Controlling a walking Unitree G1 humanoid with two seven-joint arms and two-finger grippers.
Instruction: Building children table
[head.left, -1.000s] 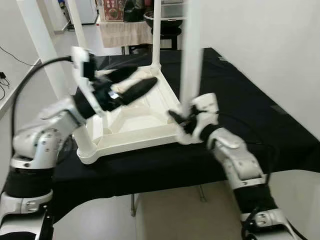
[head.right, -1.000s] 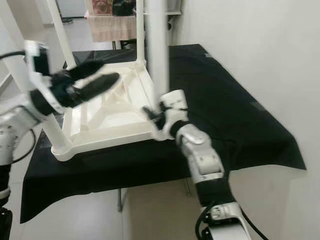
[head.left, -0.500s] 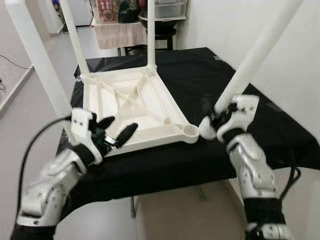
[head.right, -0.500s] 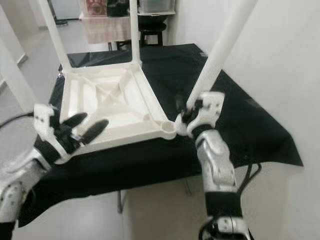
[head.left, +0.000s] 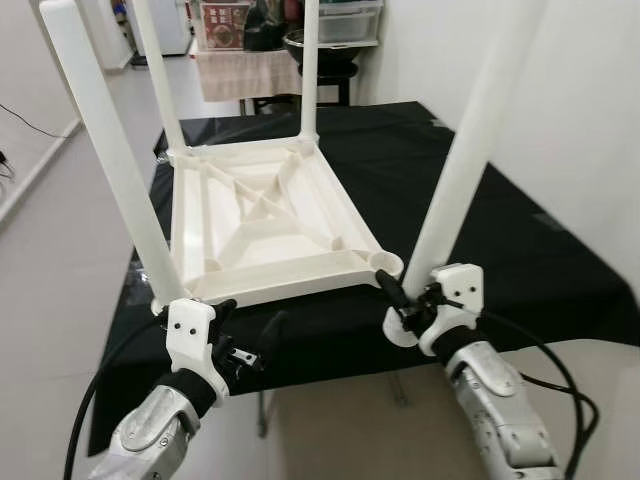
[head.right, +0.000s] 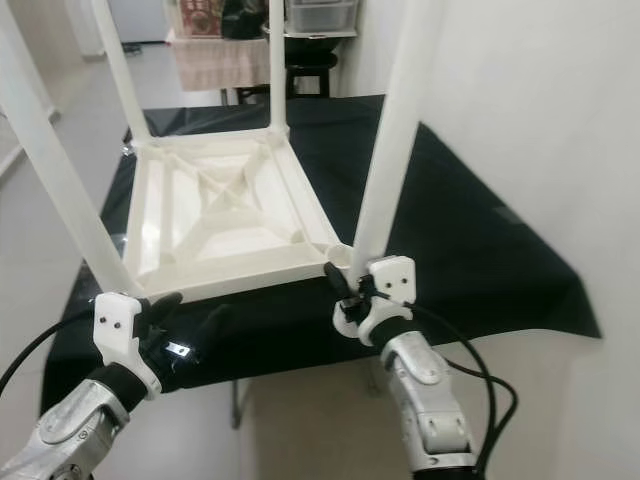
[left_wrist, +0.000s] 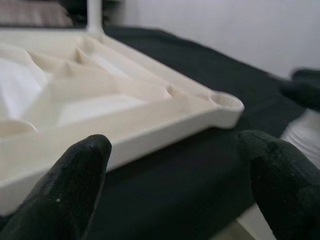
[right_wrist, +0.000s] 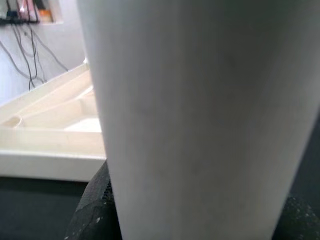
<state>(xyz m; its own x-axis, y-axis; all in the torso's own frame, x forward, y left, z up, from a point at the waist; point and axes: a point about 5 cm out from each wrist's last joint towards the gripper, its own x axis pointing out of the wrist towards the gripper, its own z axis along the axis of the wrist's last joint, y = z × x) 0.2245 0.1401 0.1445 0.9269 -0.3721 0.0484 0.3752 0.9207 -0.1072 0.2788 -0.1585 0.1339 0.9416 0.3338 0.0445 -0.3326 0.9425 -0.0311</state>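
hanging low off the near edge of the black-draped workbench, the left pincer sits with its two black fingers spread wide and nothing between them, as the left wrist view makes plain: it looks straight along the cloth at the near rim of the upturned table top, with the vacant corner socket ahead of it and off toward the other arm. it seems parked there out of the way, ready to steady the frame if needed. beyond it, up on the cloth, the white children's table lies on its face so the ribbed underside and the leg sockets point up, which is why the legs stand skyward: the near left leg rises just above and beyond the left pincer from its corner, and two far legs stand at the back corners, well apart from both arms. moving right, the one empty socket lies just beside the right pincer, a little beyond and to its inner side. the right pincer is clamped round the lower end of the loose fourth leg; the right wrist view has the white tube pressed against a dark finger. the leg is held near upright, leaning slightly, its foot just outside the frame and lower than the socket rim, not yet seated. my reading is that it is gripped near the bottom for control of the tip, and it must be lifted over and lined up square before pushing down, or it may bind or shove the frame along the cloth.
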